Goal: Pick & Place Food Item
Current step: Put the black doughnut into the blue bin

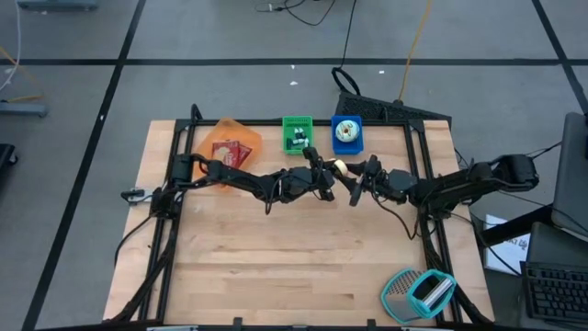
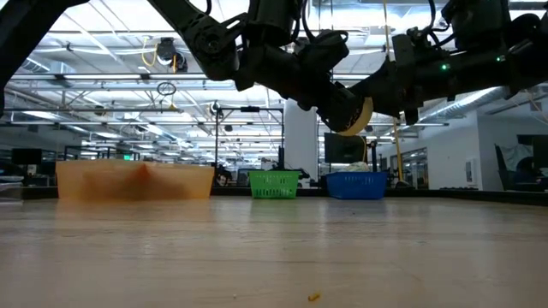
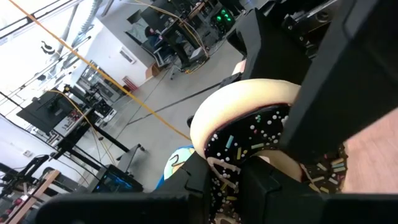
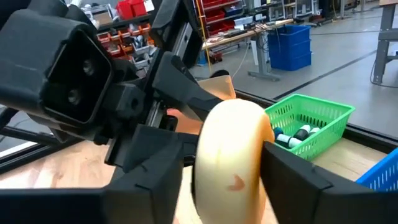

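Table (image 1: 303, 248): donut (image 3: 249, 134) sprinkles (left-wrist only).

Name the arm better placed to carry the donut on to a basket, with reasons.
Right. Both grippers meet mid-air at the donut: the left gripper pinches it, while the right gripper straddles it to take over, with the blue basket nearest.

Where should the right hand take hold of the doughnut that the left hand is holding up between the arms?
On the plain rim of the doughnut, coming level from the side opposite the left hand, which pinches the frosted, sprinkled part. The doughnut stands on edge in mid-air, so its two flat faces suit the right hand, whose fingers flank them.
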Controlling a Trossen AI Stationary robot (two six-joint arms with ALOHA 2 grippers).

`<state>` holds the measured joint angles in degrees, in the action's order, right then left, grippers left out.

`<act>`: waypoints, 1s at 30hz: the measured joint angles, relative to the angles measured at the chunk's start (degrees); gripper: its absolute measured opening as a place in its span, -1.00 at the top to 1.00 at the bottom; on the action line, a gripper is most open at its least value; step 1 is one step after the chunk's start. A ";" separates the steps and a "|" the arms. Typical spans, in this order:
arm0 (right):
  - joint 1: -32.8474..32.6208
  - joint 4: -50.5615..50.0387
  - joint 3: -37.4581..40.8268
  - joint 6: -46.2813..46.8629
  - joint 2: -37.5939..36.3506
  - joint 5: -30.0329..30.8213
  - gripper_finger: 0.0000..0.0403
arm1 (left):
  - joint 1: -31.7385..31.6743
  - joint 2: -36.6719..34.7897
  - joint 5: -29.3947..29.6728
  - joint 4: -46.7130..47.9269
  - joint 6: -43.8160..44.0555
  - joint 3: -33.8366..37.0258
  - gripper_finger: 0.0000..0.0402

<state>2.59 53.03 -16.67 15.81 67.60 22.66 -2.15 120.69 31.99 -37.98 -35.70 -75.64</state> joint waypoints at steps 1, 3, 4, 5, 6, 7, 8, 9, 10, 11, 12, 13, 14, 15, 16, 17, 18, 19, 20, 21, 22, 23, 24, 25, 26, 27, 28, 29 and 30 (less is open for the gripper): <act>0.00 -0.21 0.00 0.00 -0.14 -0.01 0.07 | 0.00 -0.01 0.00 0.00 0.00 0.00 0.76; 0.00 -1.51 0.00 0.00 -0.51 -0.01 0.20 | 0.04 -0.01 -0.02 0.07 0.02 0.00 0.76; -0.01 -2.42 0.00 -0.01 -0.72 -0.03 0.26 | 0.04 -0.01 -0.03 0.20 0.02 0.00 0.76; -0.02 -3.28 0.00 0.00 -0.94 -0.08 0.31 | 0.04 -0.01 -0.07 0.27 0.01 0.00 0.76; -0.02 -3.87 0.00 0.00 -1.20 -0.12 0.37 | 0.04 -0.01 -0.09 0.33 0.02 0.02 0.76; -0.02 -4.43 0.00 0.02 -1.44 -0.16 0.42 | 0.04 -0.01 -0.13 0.33 0.00 0.02 0.75; -0.02 -4.78 0.00 0.25 -1.59 -0.16 0.47 | 0.04 -0.01 -0.19 0.33 0.00 0.02 0.75; -0.02 -5.02 0.00 0.65 -1.73 -0.16 0.52 | 0.04 -0.01 -0.20 0.33 0.09 0.02 0.75; -0.02 -5.20 0.00 0.95 -1.87 -0.18 0.56 | 0.04 -0.01 -0.20 0.40 0.68 0.02 0.74; -0.02 -5.29 0.00 1.18 -2.02 -0.20 0.59 | 0.04 -0.01 -0.21 0.74 2.31 0.02 0.72; -0.02 -5.43 0.00 1.29 -2.17 -0.24 0.63 | 0.04 -0.01 -0.26 1.28 4.86 0.02 0.68; -0.02 -5.78 0.00 1.31 -2.32 -0.31 0.66 | 0.04 -0.01 -0.56 1.97 7.70 0.02 0.63; -0.04 -6.29 0.00 1.30 -2.50 -0.39 0.68 | 0.04 -0.32 -1.26 3.00 10.33 0.02 0.57; -0.05 -6.84 0.01 1.30 -2.70 -0.59 0.70 | -0.02 -0.80 -2.57 5.05 12.58 0.02 0.50; -0.07 -7.23 0.04 1.31 -2.92 -0.66 0.72 | -0.02 -1.31 -4.41 7.69 14.27 -0.44 0.42; -0.11 -7.62 0.04 1.32 -3.20 -0.72 0.74 | -0.13 -2.11 -6.21 10.74 15.70 -1.18 0.33; -0.13 -7.95 0.04 1.43 -3.50 -0.88 0.75 | -0.21 -2.79 -7.25 14.25 17.20 -2.12 0.24; -0.13 -7.89 0.04 1.53 -3.60 -0.90 0.76 | -0.22 -3.47 -7.37 18.01 18.83 -3.42 0.16; -0.11 -7.91 0.02 1.48 -3.64 -0.93 0.77 | -0.22 -4.28 -7.61 21.98 20.60 -4.53 0.08; -0.04 -8.09 0.02 1.23 -3.67 -1.06 0.77 | -0.26 -4.97 -7.96 26.12 22.07 -5.70 0.00; 0.00 -8.21 0.02 0.91 -3.72 -1.01 0.78 | -0.28 -5.65 -8.04 29.72 23.17 -6.87 -0.06; 0.16 -8.18 0.02 0.20 -3.73 -0.70 0.78 | -0.28 -6.51 -8.52 33.19 24.25 -7.74 -0.13; 0.44 -8.22 0.02 -0.60 -3.80 -0.30 0.78 | -0.30 -7.50 -9.53 35.98 25.18 -8.24 -0.18; 0.82 -8.30 0.02 -1.28 -3.98 -0.12 0.78 | -0.28 -8.68 -11.01 37.62 25.53 -8.28 -0.23; 1.36 -8.27 0.02 -1.98 -4.31 0.00 0.78 | -0.28 -9.73 -13.87 38.95 25.29 -8.28 -0.27; 1.97 -8.18 0.02 -2.66 -4.65 -0.11 0.78 | -0.52 -10.53 -17.61 39.25 24.56 -8.18 -0.31; 2.79 -7.82 0.02 -3.33 -4.99 -0.19 0.78 | -0.82 -11.47 -22.30 39.02 23.86 -7.65 -0.34; 3.75 -7.87 0.02 -4.20 -5.46 -0.29 0.78 | -1.26 -12.03 -27.47 38.95 23.66 -7.03 -0.37; 4.78 -8.03 0.02 -5.29 -5.92 -0.22 0.79 | -1.81 -12.36 -32.27 37.86 23.66 -6.56 -0.40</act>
<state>7.37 45.00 -16.64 10.52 61.68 22.44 -3.97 108.33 -0.28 -0.12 -12.04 -82.19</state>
